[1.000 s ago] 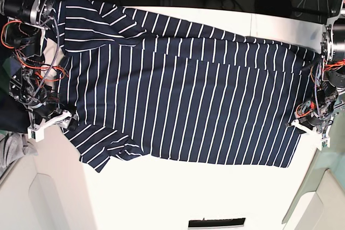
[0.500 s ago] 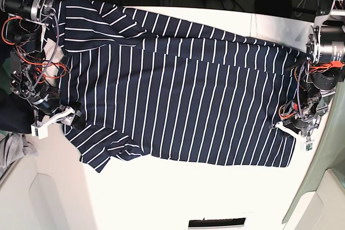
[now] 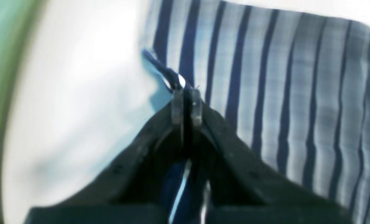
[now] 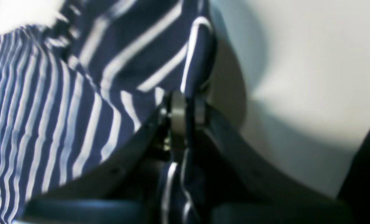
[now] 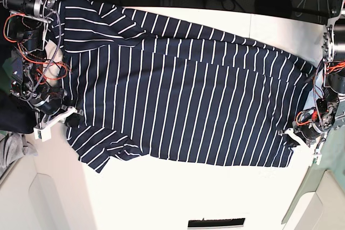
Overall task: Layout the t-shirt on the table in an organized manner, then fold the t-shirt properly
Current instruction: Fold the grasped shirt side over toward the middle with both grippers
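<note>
Navy striped cotton, the t-shirt [image 5: 178, 90], lay nearly flat across the white table [image 5: 161, 197], collar end toward the right arm, hem toward the left. Left gripper [image 3: 186, 93] closed tight on the hem corner; right gripper [image 4: 185, 102] clamped on a bunched edge of cloth by the sleeve. Judged to be past the laying-out step, already partway into folding. Called next for a level, matched lift and pull at both ends, gently, to avoid new wrinkles or a slipped edge
</note>
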You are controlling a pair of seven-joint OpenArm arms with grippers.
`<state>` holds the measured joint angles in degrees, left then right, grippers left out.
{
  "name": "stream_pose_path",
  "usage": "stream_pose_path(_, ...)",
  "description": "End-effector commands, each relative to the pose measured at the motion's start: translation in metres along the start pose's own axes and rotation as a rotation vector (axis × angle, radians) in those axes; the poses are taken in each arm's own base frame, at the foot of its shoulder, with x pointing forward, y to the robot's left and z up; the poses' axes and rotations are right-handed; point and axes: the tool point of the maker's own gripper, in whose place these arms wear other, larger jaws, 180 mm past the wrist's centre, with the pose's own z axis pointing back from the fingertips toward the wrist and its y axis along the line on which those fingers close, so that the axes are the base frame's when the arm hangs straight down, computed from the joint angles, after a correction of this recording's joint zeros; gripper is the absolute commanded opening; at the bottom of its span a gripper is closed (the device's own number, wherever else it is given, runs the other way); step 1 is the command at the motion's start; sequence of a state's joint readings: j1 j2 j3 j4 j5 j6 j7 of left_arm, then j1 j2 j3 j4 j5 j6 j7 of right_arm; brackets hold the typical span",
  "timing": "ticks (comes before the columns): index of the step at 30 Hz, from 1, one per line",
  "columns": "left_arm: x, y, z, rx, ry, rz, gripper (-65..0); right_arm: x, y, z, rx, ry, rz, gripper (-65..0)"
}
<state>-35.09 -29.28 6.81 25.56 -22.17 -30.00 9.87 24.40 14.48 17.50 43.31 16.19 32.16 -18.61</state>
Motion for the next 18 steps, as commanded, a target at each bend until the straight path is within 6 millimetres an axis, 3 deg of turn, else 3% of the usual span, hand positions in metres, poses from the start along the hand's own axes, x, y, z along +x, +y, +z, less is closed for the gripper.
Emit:
stream_pose_path(1,0.037,0.001,0.008,-0.043,-0.072,-0.008,-65.0,0.029,0.001,0.005,0.016,-0.06,0.03,-65.0)
stream_pose_path(5,0.052,0.001,0.029,-0.15,-0.046,0.027,-65.0,0.026,0.009,0.019,0.032,-0.028,0.063,-65.0)
stream_pose_path(10,0.061,0.039,0.065,-0.127,-0.056,0.058,-65.0,0.018,0.026,0.052,0.049,-0.072,0.145,-65.0)
stream_pose_path(14,0.049,0.051,0.083,-0.131,-0.021,0.073,-65.0,-0.001,0.034,0.073,0.048,-0.06,0.2,-65.0)
stream_pose_path(18,0.021,0.056,0.093,-0.132,0.036,0.08,-65.0,-0.029,0.038,0.087,0.063,-0.033,0.18,-65.0)
